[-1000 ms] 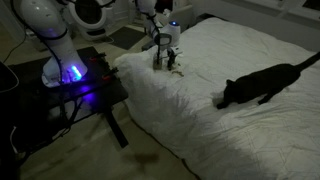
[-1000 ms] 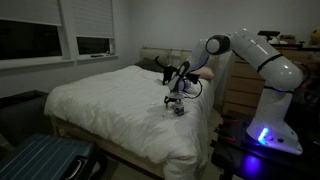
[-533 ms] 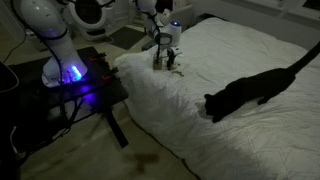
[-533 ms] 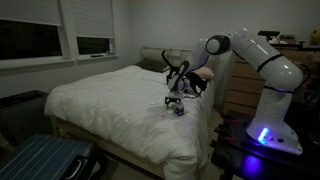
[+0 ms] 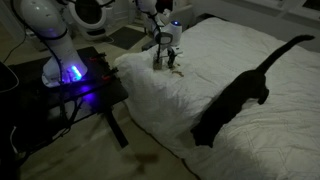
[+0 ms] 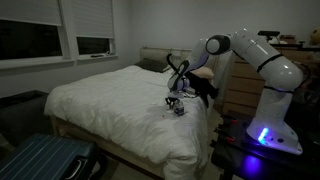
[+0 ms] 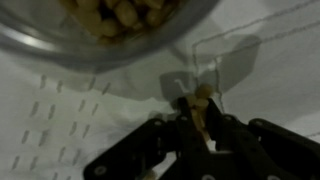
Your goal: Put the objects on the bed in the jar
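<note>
- The claw (image 7: 197, 113) comes in from 6 o'clock in the wrist view. Its two dark fingers are drawn in until they nearly meet, pinching a small pale-brown bit (image 7: 204, 97) at their tips.
- The bit sits right at the white quilted cover (image 7: 80, 115). Whether it is lifted clear of the cloth cannot be told.
- The jar (image 7: 60, 45) fills the 11 to 12 o'clock part of the wrist view, near the claw but not touching it. Its see-through rim curves across the top of the frame, and a heap of similar tan pieces (image 7: 118, 13) lies inside it.
- In an exterior view the claw (image 5: 171, 63) points down at the near corner of the bed (image 5: 240, 35), with the jar (image 5: 158, 57) standing upright just beside it at 9 o'clock.
- Some small loose tan bits on the bed can be made out beside the claw in an exterior view.
- A black cat (image 5: 236, 98) is at about 4 o'clock from the claw, well apart from it. It is tipped head-down over the edge of the bed, with its tail stretched up toward 2 o'clock.
- In an exterior view the white robot arm (image 6: 252, 52) reaches from its blue-lit base (image 6: 262, 134) at 4 o'clock over the side of the bed (image 6: 110, 100), and the claw (image 6: 175, 102) is down at the cover.
- In that view a dark window (image 6: 35, 40) is at 10 o'clock, and a blue ribbed suitcase (image 6: 40, 160) is at 7 o'clock on the floor.
</note>
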Motion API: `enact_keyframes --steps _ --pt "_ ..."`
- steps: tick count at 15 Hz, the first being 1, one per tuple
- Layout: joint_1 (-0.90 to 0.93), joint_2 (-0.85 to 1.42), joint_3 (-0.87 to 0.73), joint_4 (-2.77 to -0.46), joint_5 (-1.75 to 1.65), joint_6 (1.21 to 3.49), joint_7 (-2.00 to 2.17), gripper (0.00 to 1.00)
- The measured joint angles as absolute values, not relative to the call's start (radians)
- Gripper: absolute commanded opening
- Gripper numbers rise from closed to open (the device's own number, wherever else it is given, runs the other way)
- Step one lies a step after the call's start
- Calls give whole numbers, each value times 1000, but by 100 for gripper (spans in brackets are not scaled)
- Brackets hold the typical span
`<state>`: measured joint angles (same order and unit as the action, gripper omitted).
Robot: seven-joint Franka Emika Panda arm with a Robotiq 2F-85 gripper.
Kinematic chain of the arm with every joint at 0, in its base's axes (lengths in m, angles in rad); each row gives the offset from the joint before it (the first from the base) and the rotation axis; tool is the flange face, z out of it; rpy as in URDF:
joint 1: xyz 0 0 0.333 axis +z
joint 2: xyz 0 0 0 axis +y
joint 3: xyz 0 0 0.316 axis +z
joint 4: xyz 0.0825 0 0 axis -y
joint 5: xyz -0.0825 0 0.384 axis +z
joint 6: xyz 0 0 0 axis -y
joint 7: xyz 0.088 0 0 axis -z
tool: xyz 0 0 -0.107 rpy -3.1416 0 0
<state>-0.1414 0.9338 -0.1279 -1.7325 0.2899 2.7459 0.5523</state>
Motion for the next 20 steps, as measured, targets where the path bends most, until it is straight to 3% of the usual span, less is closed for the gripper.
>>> enact_keyframes --steps 6,20 --pt "-126 932 -144 -1726 289 2733 553 1" --pt "86 782 -351 -1784 99 2542 615 2"
